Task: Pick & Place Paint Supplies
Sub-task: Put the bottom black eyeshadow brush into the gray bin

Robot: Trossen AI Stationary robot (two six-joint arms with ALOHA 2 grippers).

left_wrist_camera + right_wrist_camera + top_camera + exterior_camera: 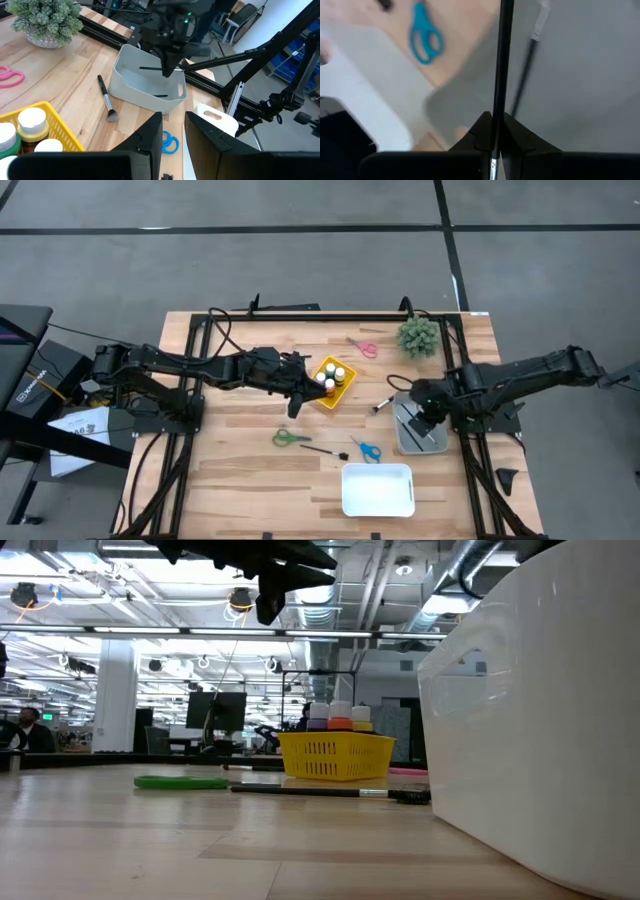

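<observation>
The high view is looking straight down on the whole table [250,480]; the low one is sitting right at tabletop level, facing the room, jammed up against the white bin [540,710]; both are catching the yellow basket [332,383]; the left wrist cam is peering across at the grey bin [145,87], which the right wrist cam is staring into from super close.

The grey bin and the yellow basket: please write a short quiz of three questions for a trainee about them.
1. True or false: the right claw holds a brush over the grey bin.
2. What stands in the yellow basket? A) scissors B) paint bottles C) the plant
3. Fill in: the left claw is ____.

Key: 1 true; 2 B; 3 open.
</observation>
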